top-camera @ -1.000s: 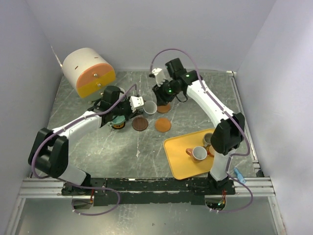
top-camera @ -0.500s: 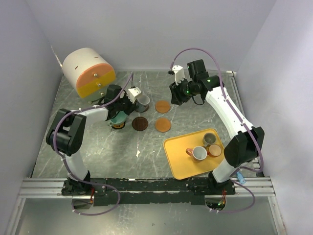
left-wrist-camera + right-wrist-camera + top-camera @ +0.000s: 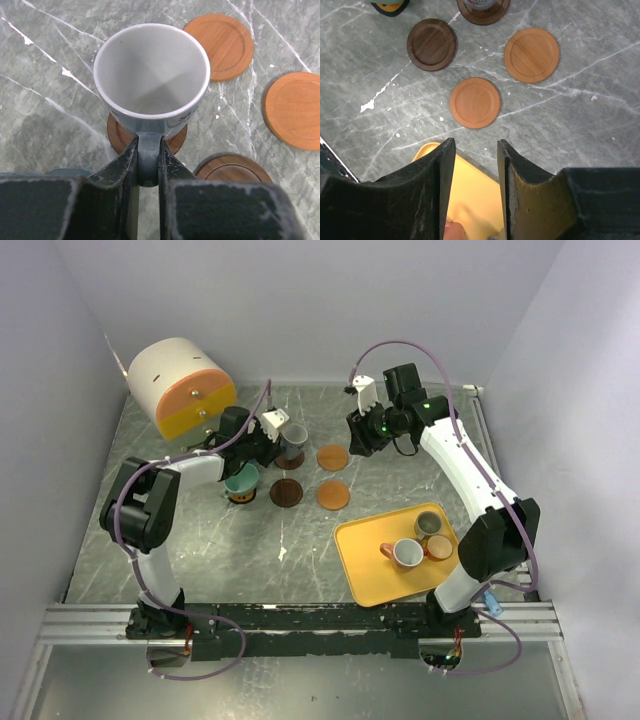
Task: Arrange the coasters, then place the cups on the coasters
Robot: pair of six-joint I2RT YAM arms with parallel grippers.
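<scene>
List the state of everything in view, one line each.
grey cup: upright, handle clamped, over a brown coaster; contact unclear.
left end effector: shut on the grey cup's handle.
right end effector: open, empty.
teal cup: upright on a yellow-edged coaster.
dark coaster: flat, bare.
near orange coaster: flat, bare.
far orange coaster: flat, bare.
tray: holds three cups, upright.

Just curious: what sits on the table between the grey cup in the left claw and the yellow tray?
An empty orange coaster lies between the grey cup and the yellow tray, touching neither; the overhead view shows it clearly.
</scene>
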